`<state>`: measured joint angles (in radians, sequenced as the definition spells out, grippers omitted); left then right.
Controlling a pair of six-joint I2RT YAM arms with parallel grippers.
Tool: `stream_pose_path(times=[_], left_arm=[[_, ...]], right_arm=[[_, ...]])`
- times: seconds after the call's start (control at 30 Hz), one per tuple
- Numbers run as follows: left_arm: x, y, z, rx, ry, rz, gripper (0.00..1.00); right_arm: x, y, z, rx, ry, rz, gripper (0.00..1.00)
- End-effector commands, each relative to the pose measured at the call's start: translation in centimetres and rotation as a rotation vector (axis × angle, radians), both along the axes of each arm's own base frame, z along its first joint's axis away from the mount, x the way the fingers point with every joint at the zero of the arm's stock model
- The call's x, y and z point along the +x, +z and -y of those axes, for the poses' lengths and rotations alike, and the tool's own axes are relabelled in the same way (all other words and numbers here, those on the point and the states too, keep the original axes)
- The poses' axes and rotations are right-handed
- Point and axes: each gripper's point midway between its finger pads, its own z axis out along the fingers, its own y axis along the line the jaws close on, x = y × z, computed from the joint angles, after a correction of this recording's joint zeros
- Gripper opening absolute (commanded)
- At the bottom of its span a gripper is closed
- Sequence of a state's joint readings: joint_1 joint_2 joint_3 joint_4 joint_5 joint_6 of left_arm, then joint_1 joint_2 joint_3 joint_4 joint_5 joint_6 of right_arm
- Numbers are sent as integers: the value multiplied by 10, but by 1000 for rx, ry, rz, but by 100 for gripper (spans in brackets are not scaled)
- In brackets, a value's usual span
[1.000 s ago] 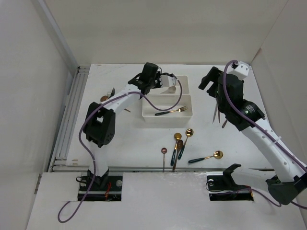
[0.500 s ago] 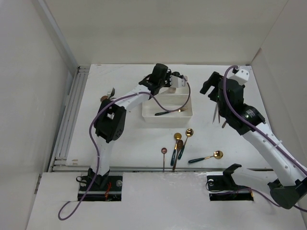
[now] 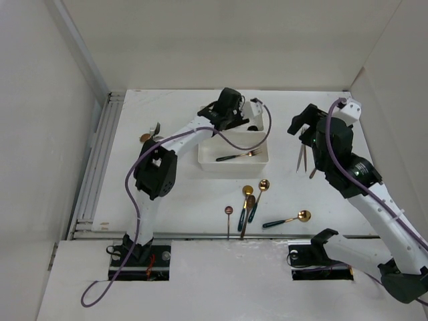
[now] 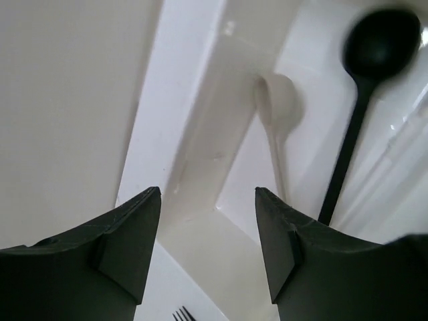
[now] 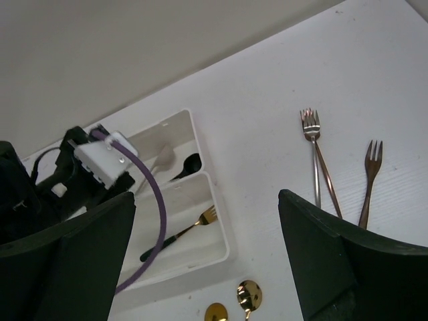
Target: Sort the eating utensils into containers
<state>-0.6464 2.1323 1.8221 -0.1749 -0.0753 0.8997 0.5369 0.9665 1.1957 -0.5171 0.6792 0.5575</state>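
Two white containers stand side by side mid-table: the far one [image 3: 259, 103] and the near one [image 3: 234, 166]. My left gripper [image 4: 207, 200] hangs open over the far container, nothing between its fingers. In the far container [image 4: 314, 154] lie a black spoon [image 4: 364, 87] and a pale spoon [image 4: 279, 110]. The near container [image 5: 200, 257] holds a gold fork with a dark handle [image 5: 177, 234]. My right gripper [image 5: 206, 200] stands wide open and empty, high above the table. A silver fork [image 5: 313, 154] and a copper fork [image 5: 369, 174] lie on the table to the right.
Several spoons [image 3: 251, 197] lie in front of the near container, and one with a dark handle [image 3: 287, 219] lies further right. More utensils [image 3: 150, 132] rest at the far left beside the left arm. A purple cable [image 5: 150, 221] crosses the right wrist view.
The left arm swung right over the far container and its jaws opened. The right arm shifted slightly to the right and stayed open.
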Motion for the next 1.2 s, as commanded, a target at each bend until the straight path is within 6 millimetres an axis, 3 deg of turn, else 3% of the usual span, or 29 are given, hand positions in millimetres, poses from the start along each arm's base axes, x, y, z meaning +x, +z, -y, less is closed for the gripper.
stream_pose_path(times=[0.0,0.03,0.13,0.17,0.2,0.27,0.3,0.33,0.37,0.4,0.43,0.57,0.73,0.87,1.03,1.17], left_arm=[[5,81,7,-260,140,18,56],[4,98,11,-312,151,14,56],[-32,132,16,-455,124,-102,56],[-49,123,14,-458,118,-171,56],[-79,144,25,-515,44,-217,56],[-123,136,36,-554,13,-347,56],[-153,100,34,-499,14,-462,56],[-196,102,48,-496,-70,-524,53],[-223,88,52,-459,-107,-582,50],[-253,53,49,-387,-121,-667,47],[-292,43,57,-336,-188,-717,44],[-355,-15,54,-174,-205,-846,29],[-392,-52,67,-103,-167,-956,27],[-393,-70,86,-120,-115,-954,23],[-390,-95,88,-93,-56,-969,20],[-387,-103,94,-105,-52,-968,20]], right_arm=[[-8,11,4,20,6,33,93],[-11,13,5,24,16,36,93],[-20,16,8,30,28,39,93],[-25,16,8,33,43,37,93],[-26,14,5,32,58,27,93],[-35,14,9,43,68,24,93],[-36,8,8,58,62,9,93],[-41,10,11,69,60,14,93],[-44,2,12,66,57,-9,93],[-50,6,16,83,55,7,93],[-53,2,19,88,42,2,93],[-69,2,30,98,27,14,91],[-80,-4,48,58,-36,-33,90],[-84,-8,51,49,-48,-54,90],[-94,-1,56,71,-38,-24,90],[-105,2,64,82,-46,-1,90]])
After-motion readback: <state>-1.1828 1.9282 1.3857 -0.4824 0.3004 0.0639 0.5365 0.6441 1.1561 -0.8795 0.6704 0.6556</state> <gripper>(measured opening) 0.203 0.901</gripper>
